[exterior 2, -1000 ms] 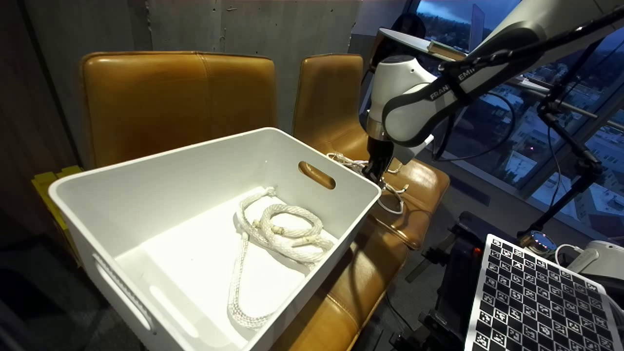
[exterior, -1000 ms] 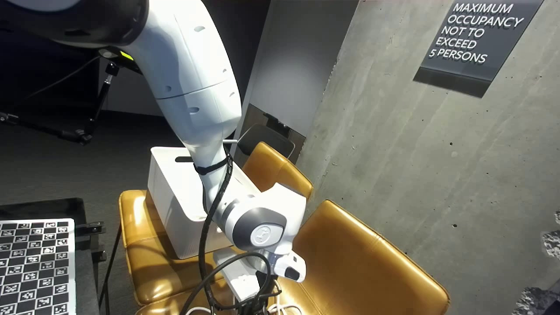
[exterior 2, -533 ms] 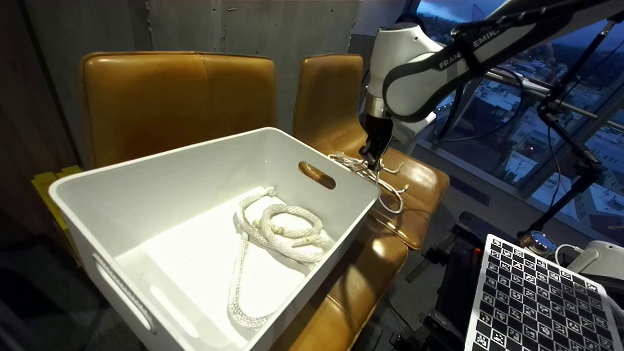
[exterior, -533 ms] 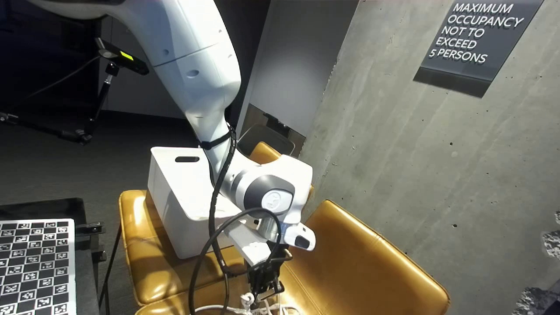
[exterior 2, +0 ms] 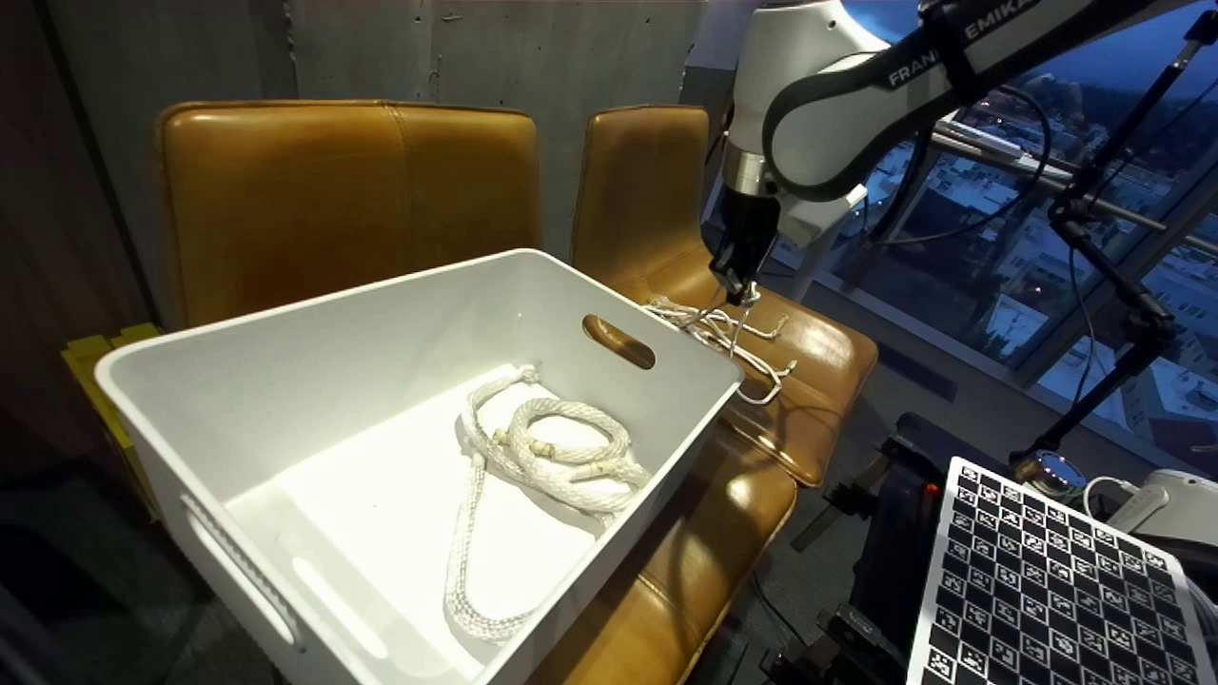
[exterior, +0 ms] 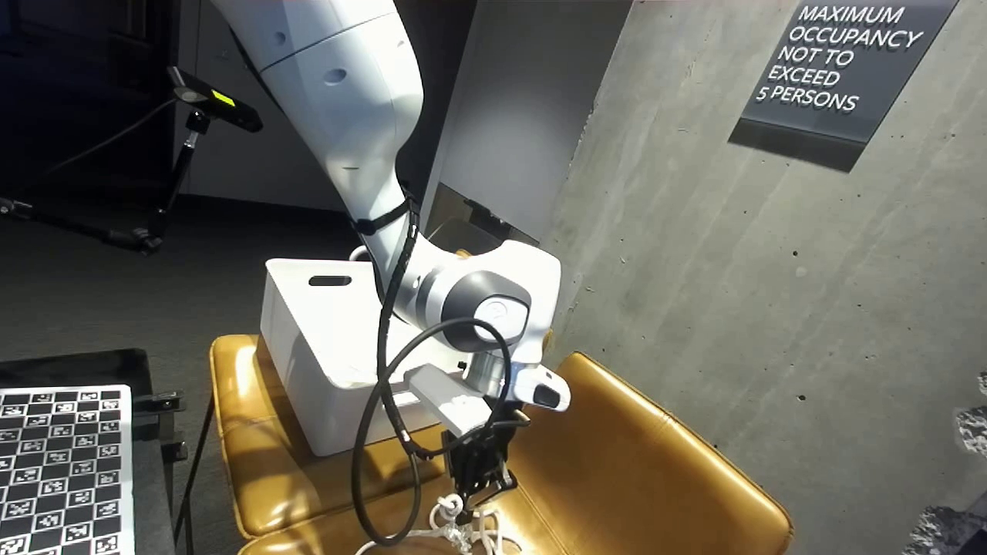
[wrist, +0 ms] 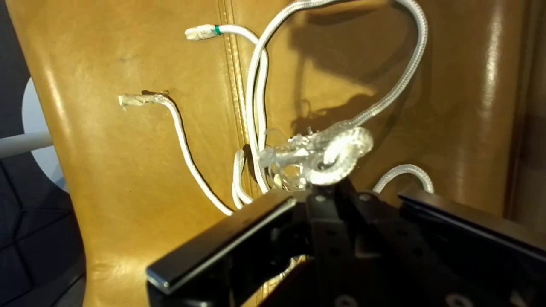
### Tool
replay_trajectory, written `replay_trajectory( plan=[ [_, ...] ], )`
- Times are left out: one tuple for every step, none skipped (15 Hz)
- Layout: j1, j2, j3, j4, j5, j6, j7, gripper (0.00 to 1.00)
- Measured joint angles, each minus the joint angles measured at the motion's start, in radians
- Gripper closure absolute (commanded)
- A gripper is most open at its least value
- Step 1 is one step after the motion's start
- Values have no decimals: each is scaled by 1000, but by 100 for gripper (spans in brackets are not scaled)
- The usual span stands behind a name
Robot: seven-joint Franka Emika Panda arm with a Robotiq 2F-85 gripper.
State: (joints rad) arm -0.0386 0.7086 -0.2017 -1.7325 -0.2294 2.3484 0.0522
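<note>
My gripper (exterior: 466, 515) is shut on part of a thin white cord (wrist: 407, 76) and holds it a little above the tan leather chair seat (wrist: 128, 179). The gripper also shows in an exterior view (exterior 2: 733, 290) and in the wrist view (wrist: 339, 191). At the fingertips is a shiny bunched part of the cord that looks wrapped in clear plastic or tape. The rest of the cord loops down onto the seat, and one taped end (wrist: 202, 32) has a green band. Part of the cord is hidden behind the fingers.
A white open box (exterior 2: 314, 309) stands on the neighbouring tan seat, close beside the gripper. A thicker white rope (exterior 2: 566, 433) lies coiled inside it. Chair backs (exterior 2: 352, 190) and a concrete wall (exterior: 732, 308) stand behind. A checkered marker board (exterior 2: 1056, 580) stands near the chairs.
My gripper has risen from the seat, lifting the held part of the cord with it. The cord's hanging strands are drawn up from the seat. The box and the rope in it have not moved.
</note>
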Motion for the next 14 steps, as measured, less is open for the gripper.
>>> replay_trajectory(
  plan=[
    [0,-2,0,-4,-2,0,0,99],
    [0,-3,0,-7,-3,0,0,99],
    [0,-3,-1,-9,-4,0,0,99],
    [0,-3,-1,-11,-4,0,0,99],
    [0,-3,-2,-14,-4,0,0,99],
    [0,-3,-4,-17,-5,0,0,96],
    [0,-3,-5,-19,-5,0,0,90],
    [-1,-3,-5,-20,-5,0,0,90],
    [-1,-3,-7,-22,-5,0,0,90],
    [-1,-3,-8,-23,-5,0,0,93],
    [-1,-3,-9,-25,-6,0,0,76],
    [-1,-3,-10,-27,-7,0,0,98],
    [-1,-3,-11,-30,-9,0,0,99],
    [-1,-3,-12,-33,-11,0,0,100]
  ],
)
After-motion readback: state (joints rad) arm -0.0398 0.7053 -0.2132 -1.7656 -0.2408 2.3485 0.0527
